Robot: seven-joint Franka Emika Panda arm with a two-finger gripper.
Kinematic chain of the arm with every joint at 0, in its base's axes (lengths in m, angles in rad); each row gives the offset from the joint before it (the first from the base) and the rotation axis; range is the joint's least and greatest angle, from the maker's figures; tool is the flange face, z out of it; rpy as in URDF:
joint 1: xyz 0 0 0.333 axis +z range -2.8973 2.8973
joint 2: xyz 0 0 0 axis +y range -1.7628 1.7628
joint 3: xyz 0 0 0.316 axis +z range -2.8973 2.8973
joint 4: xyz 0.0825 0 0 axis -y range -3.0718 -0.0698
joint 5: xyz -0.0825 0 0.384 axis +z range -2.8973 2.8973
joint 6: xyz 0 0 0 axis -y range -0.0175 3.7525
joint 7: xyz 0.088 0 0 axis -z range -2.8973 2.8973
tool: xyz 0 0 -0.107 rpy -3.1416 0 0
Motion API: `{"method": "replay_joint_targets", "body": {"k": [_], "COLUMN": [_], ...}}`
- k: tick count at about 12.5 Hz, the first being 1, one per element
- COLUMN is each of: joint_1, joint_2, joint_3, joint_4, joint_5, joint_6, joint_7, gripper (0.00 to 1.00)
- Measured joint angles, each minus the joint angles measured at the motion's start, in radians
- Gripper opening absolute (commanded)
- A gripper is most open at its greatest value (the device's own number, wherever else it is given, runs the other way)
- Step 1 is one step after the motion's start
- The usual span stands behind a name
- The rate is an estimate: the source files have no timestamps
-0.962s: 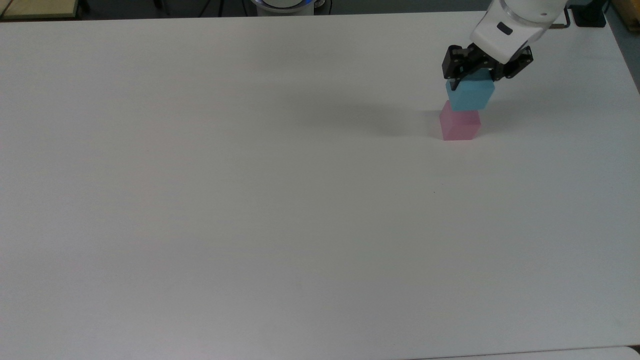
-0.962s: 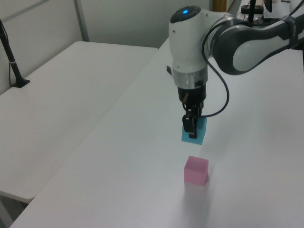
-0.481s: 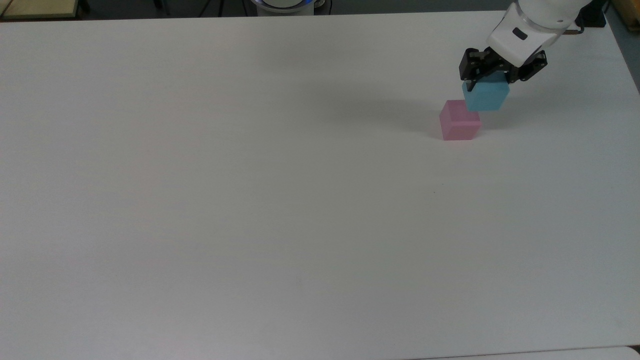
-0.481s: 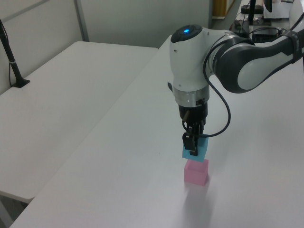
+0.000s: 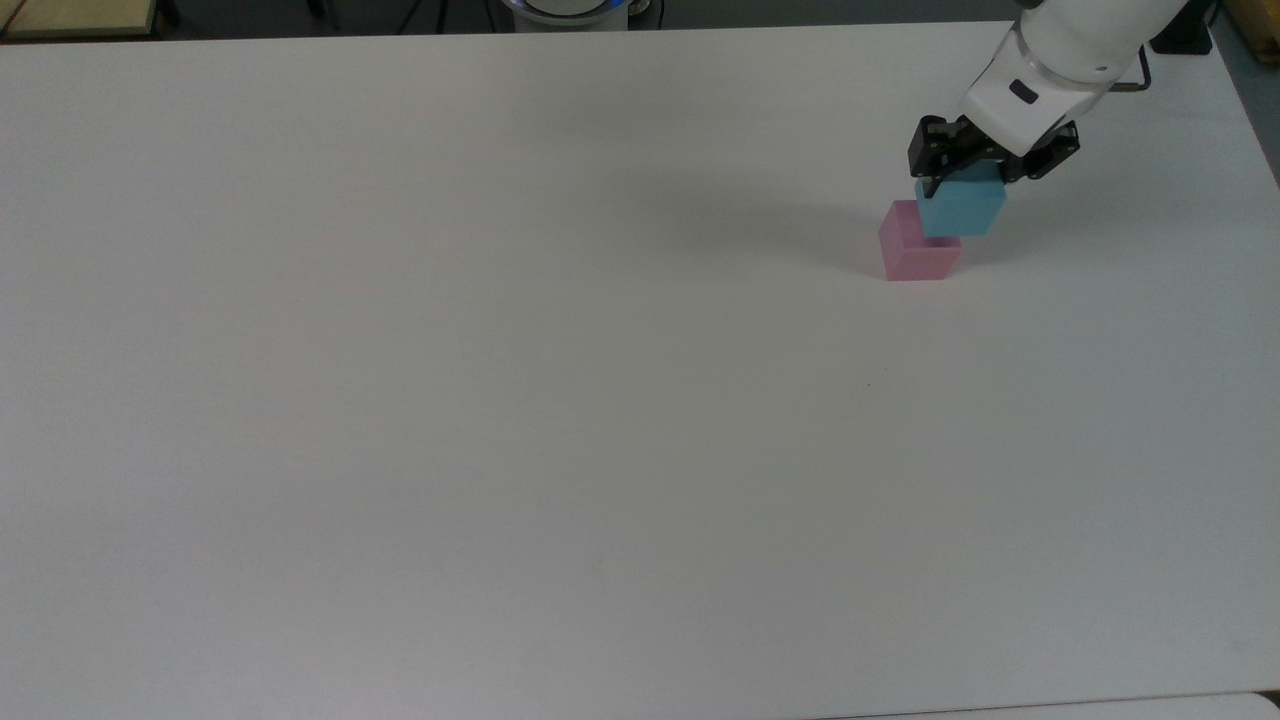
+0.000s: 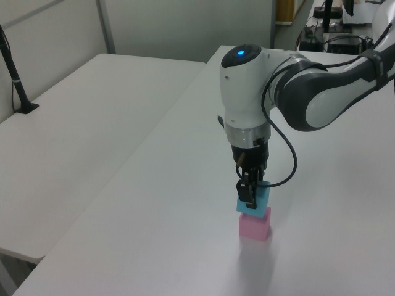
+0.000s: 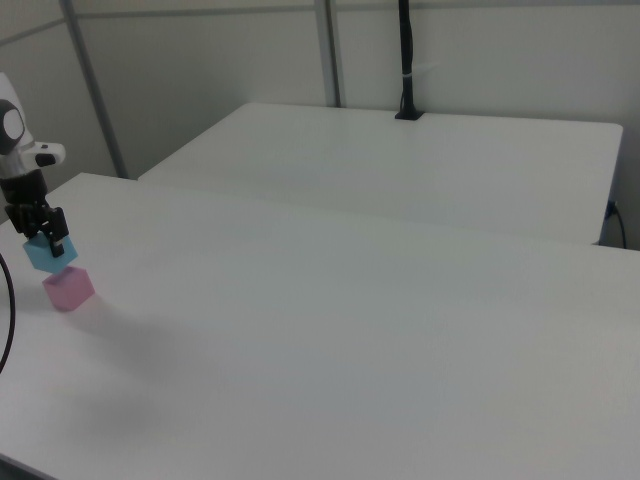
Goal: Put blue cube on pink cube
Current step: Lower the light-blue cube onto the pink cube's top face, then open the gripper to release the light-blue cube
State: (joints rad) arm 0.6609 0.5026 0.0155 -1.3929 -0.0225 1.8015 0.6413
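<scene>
Since half a second ago we see the tool lower | tool clamped on blue cube | cube just above pink cube, contact unclear | pink cube on worktop

even, bright light; soft shadows on the table.

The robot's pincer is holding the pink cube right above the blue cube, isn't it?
Not quite: the colours are swapped. In the left view the pincer holds the blue cube right above the pink cube, which sits on the white table.
</scene>
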Motion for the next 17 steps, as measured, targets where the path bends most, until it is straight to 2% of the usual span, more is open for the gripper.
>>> {"method": "replay_joint_targets", "body": {"k": [1,2,4,5,7,8,14,17], "joint_1": [0.000,0.000,-0.001,-0.001,-0.004,-0.004,-0.005,-0.005], "joint_2": [0.002,0.004,0.006,0.009,0.020,0.026,0.025,-0.043], "joint_3": [0.000,0.000,0.000,0.000,-0.001,-0.001,-0.002,-0.002], "joint_4": [-0.006,-0.012,-0.015,-0.017,-0.024,-0.024,-0.014,0.013], "joint_5": [0.000,0.000,0.000,0.000,0.000,0.000,0.000,0.000], "joint_6": [0.000,0.000,0.000,0.001,0.002,0.003,0.006,-0.042], "joint_7": [0.000,0.000,0.000,0.000,0.000,0.000,0.000,0.000], "gripper": [0.47,0.52,0.55,0.66,0.97,1.00,1.00,1.00]}}
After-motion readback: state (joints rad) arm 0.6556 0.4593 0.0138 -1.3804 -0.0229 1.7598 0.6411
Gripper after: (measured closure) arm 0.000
